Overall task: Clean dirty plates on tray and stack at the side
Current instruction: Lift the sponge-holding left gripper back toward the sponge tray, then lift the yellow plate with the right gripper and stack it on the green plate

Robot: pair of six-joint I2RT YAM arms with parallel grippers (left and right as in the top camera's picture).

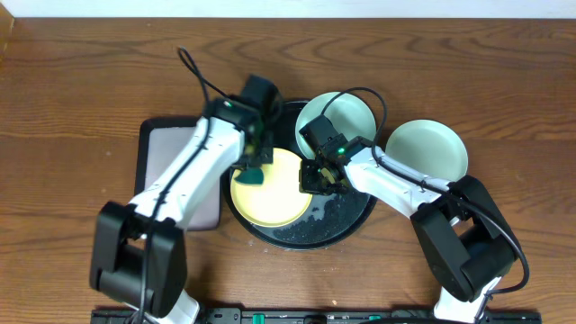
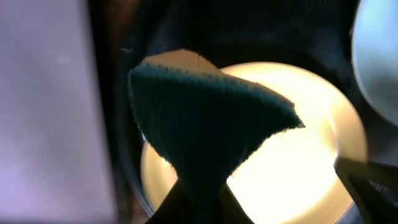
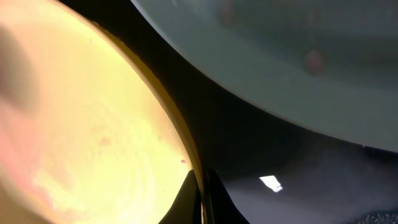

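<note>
Yellow plate (image 1: 274,193) lies hollow side up on the left half of the round black tray (image 1: 346,220); being round, it has no long axis. The right gripper (image 1: 315,175) is clamped on its right rim, fingers nipping the edge. The left gripper (image 1: 253,167) pinches a dark green sponge (image 1: 255,176), which fans out from the fingers over the plate's left part. One mint plate (image 1: 355,117) overlaps the tray's far rim; a second mint plate (image 1: 430,148) rests on the table (image 1: 72,90), apart from the tray
</note>
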